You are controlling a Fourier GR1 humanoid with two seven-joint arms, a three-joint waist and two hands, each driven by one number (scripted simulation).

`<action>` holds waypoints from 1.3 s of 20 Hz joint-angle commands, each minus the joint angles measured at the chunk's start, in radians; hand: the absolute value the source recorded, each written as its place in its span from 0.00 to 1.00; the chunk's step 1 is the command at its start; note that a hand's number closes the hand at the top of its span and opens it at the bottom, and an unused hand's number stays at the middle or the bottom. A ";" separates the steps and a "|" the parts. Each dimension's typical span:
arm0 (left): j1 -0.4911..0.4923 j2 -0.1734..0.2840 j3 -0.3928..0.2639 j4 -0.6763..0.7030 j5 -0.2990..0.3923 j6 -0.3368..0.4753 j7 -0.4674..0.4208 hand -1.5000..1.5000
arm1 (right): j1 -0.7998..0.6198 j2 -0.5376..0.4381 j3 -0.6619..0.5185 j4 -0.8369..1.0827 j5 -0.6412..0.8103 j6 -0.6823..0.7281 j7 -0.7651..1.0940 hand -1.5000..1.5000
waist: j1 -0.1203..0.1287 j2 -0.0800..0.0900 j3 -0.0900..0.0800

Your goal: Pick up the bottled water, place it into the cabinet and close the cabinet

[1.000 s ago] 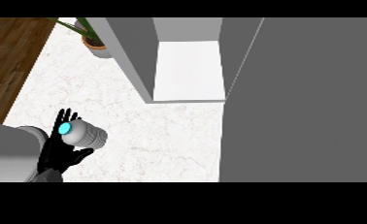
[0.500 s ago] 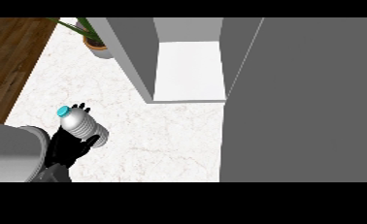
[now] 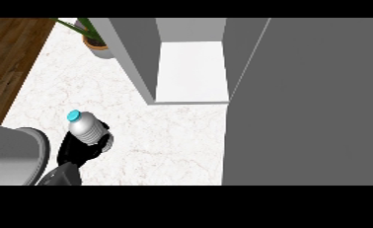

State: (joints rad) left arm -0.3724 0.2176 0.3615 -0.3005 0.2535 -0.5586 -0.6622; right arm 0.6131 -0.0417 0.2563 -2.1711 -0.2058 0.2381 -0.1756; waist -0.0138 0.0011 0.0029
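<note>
The water bottle (image 3: 87,128), clear and ribbed with a light blue cap, is in the lower left of the head view, held above the white marble counter (image 3: 167,138). My left hand (image 3: 76,152) is curled round its lower part, but the bottle's lower end shows past my thumb. The cabinet (image 3: 191,71) stands beyond it to the right, open, with a bare white shelf inside. Its grey door (image 3: 306,103) is swung out and fills the right side of the view. My right hand does not show.
A potted plant (image 3: 97,48) stands at the counter's far left, next to the cabinet's left wall (image 3: 134,54). Wooden floor (image 3: 18,49) lies beyond the counter's left edge. A grey rounded part of my arm (image 3: 18,155) sits at the lower left.
My left hand has carried the bottle a little forward and to the right, toward the cabinet. The bottle now stands more upright, cap up.
</note>
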 commanded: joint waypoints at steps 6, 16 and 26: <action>-0.004 -0.030 -0.030 0.008 -0.018 -0.032 -0.097 1.00 | -0.067 0.000 -0.001 0.022 0.008 -0.022 0.028 0.00 | 0.003 0.001 -0.004; 0.042 -0.079 -0.025 -0.147 0.074 -0.058 -0.011 1.00 | 0.003 -0.020 -0.016 0.011 -0.015 -0.002 -0.018 0.00 | 0.013 -0.003 -0.003; 0.199 -0.134 -0.093 -0.530 0.171 0.024 0.241 1.00 | -0.042 -0.013 0.019 -0.022 -0.013 -0.046 0.061 0.00 | 0.017 -0.004 -0.002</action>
State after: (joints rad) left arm -0.2352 0.1075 0.2981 -0.6882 0.3982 -0.5577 -0.4827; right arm 0.6121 -0.0689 0.2515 -2.1708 -0.2305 0.2315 -0.1743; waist 0.0035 -0.0040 0.0010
